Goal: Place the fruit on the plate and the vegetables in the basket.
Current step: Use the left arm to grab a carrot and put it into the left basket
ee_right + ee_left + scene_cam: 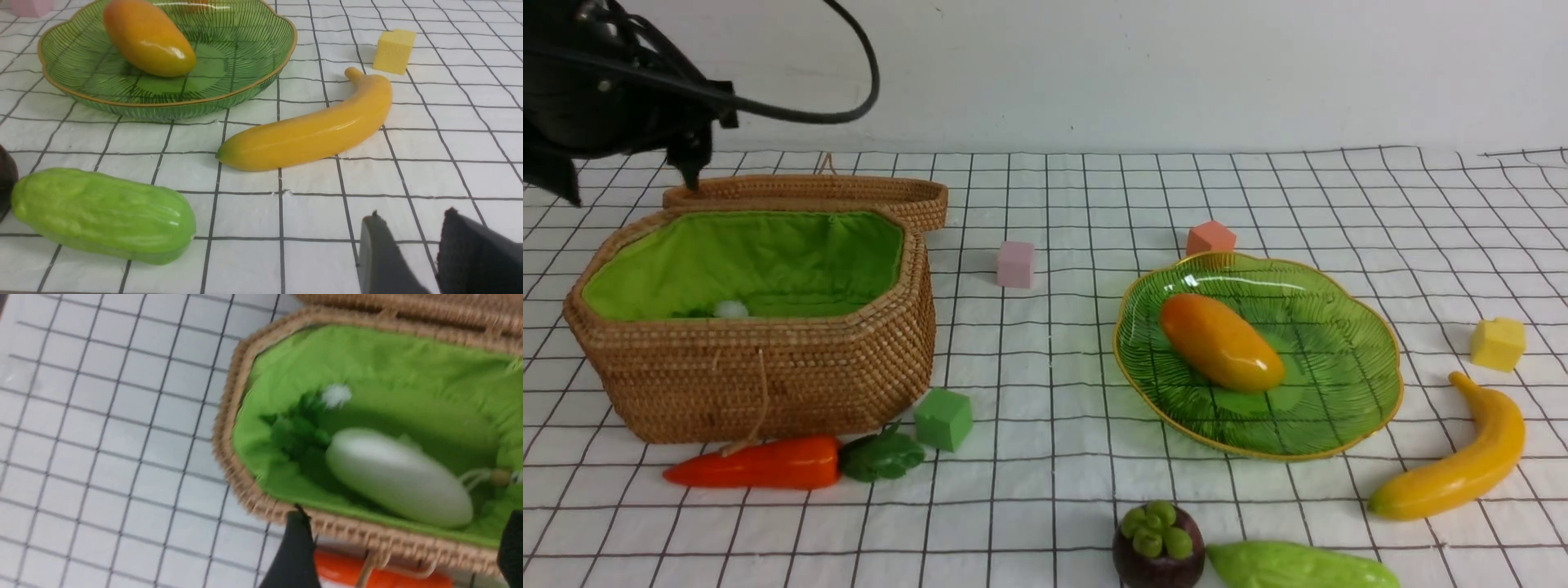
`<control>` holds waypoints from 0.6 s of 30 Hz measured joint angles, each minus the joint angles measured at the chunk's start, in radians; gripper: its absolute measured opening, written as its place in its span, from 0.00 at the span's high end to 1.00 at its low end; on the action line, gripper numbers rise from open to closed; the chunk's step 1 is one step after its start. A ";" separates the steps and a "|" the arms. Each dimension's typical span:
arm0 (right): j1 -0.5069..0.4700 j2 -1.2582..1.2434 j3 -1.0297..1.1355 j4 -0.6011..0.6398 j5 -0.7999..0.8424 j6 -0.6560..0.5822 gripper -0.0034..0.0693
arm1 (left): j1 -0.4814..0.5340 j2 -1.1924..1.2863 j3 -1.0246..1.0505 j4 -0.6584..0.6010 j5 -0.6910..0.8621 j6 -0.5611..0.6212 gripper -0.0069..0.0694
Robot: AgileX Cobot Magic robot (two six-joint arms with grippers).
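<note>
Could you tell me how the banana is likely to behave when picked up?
The banana looks glossy and hard, so it may be slippery in a grip. It is long and curved, so a grip near one end would probably let it tilt; mid-body seems safer. Lying flat on the cloth, its curve should keep it from rolling.
</note>
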State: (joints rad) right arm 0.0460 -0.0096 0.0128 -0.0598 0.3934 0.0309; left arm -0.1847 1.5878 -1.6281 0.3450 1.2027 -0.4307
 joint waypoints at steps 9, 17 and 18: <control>0.000 0.000 0.000 0.000 0.000 0.000 0.62 | 0.000 -0.034 0.398 -0.216 -0.023 0.578 0.30; 0.000 0.000 0.000 0.000 0.000 0.000 0.62 | 0.000 0.053 0.499 -0.491 -0.175 1.378 0.38; 0.000 0.000 0.000 0.000 0.000 0.000 0.62 | 0.000 0.053 0.499 -0.496 -0.183 1.396 0.38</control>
State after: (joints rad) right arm 0.0460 -0.0096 0.0128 -0.0598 0.3934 0.0309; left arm -0.1847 1.6409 -1.1291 -0.1508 1.0201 0.9651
